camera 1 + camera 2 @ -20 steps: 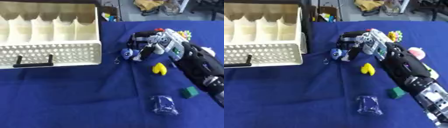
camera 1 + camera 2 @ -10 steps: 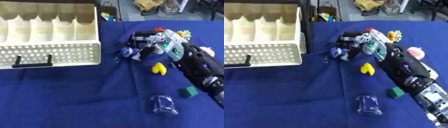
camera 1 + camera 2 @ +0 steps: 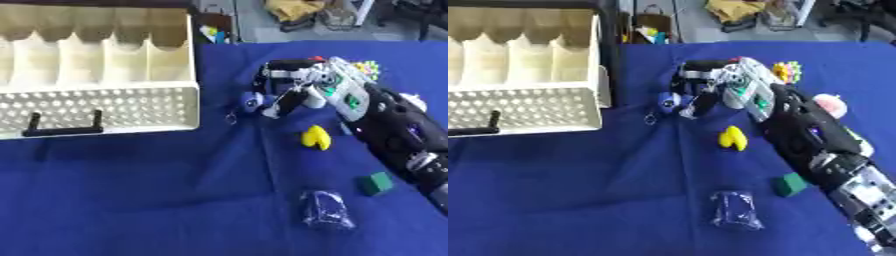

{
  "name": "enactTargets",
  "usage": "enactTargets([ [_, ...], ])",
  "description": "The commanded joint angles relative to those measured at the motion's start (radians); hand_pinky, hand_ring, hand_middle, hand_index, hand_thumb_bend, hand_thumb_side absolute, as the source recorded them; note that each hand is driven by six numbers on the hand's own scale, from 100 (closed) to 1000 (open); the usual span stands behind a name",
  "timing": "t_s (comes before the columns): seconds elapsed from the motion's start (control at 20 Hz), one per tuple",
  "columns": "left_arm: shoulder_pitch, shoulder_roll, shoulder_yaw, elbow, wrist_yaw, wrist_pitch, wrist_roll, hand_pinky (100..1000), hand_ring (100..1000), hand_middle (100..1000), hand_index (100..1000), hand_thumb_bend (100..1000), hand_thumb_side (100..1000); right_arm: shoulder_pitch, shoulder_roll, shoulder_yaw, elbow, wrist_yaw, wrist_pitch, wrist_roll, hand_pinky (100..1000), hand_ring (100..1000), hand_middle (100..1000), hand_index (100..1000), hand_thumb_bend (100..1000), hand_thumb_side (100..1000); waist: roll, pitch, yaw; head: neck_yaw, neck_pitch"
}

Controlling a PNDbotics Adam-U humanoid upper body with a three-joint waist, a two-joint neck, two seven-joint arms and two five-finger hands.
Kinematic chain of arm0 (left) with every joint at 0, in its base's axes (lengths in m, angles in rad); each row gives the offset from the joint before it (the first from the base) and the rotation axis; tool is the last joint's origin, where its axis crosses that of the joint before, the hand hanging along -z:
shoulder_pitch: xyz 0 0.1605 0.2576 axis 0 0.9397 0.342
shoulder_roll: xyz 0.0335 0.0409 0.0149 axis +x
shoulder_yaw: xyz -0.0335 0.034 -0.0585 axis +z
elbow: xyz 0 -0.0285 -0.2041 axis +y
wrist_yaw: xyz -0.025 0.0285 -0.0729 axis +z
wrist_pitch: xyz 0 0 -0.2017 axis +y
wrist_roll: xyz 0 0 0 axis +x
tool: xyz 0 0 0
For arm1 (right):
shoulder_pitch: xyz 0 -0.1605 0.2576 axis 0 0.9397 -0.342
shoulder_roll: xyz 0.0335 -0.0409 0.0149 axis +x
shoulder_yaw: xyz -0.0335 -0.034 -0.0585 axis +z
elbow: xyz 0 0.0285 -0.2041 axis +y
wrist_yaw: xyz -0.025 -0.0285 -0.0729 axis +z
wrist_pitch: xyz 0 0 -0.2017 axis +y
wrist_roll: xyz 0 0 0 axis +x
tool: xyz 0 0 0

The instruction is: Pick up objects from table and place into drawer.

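While the cream drawer (image 3: 101,102) sits open at ten o'clock on the blue table (image 3: 131,200), the left eye view shows the robot's right hand (image 3: 302,87) reaching in from four o'clock, past the table's middle towards one o'clock. Its fingers (image 3: 284,97) curl downward round a small blue toy (image 3: 253,101) with a little metal ring dangling at its lower left; whether they actually pinch it or only cage it I cannot tell. A yellow toy (image 3: 315,138) lies just below the hand, a green block (image 3: 376,183) at four o'clock, and a dark crumpled bag (image 3: 324,216) at five o'clock.

In the right eye view the same hand covers the blue toy from the right, the toy well apart from the drawer's perforated front. A flower-shaped trinket (image 3: 786,71) and a pink-and-white ball (image 3: 830,105) lie beyond the forearm at two o'clock. No left hand shows.

This looks like the grasping step on the first item. Next, I judge, the fingers must close securely, lift, then carry leftward over the drawer's wall into a compartment.
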Motion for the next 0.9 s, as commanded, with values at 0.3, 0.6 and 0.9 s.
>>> enactTargets([
  [0.3,0.006,0.028,0.015,-0.013,0.003,0.002,0.005,561,707,627,767,565,1000,-0.035,-0.095,-0.004,-0.130,-0.069,0.025,-0.007,510,701,390,493,165,186,0.002,-0.041,-0.014,0.014,0.001],
  [0.6,0.014,0.034,0.018,-0.013,0.002,0.002,0.011,562,707,628,767,563,1000,-0.050,-0.145,-0.026,-0.245,-0.118,0.082,-0.028,496,697,386,489,168,219,0.001,-0.051,-0.021,0.037,-0.010],
  [0.9,0.019,0.041,0.019,-0.013,0.000,0.005,0.014,562,706,628,767,560,1000,-0.104,-0.155,-0.057,-0.326,-0.149,0.146,-0.059,485,693,383,485,168,252,-0.009,-0.060,-0.023,0.057,-0.021],
])
